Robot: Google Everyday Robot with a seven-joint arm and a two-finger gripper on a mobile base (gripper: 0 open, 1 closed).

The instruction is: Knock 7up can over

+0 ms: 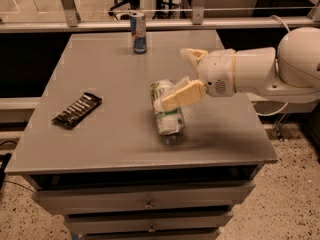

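Note:
The 7up can (167, 113), white with green marks, is near the front middle of the grey table (105, 69). It is no longer upright: it leans far over, its top pointing away from me. My gripper (181, 76) comes in from the right on a white arm (250, 69). It is open, and the near finger (182, 95) lies against the can's upper side. The far finger (192, 55) is apart from the can, further back.
A slim blue-and-silver can (138, 32) stands upright at the table's back edge. A dark flat snack packet (77, 109) lies on the left side. A metal rail (150, 21) runs behind the table. Drawers (147, 199) are below the front edge.

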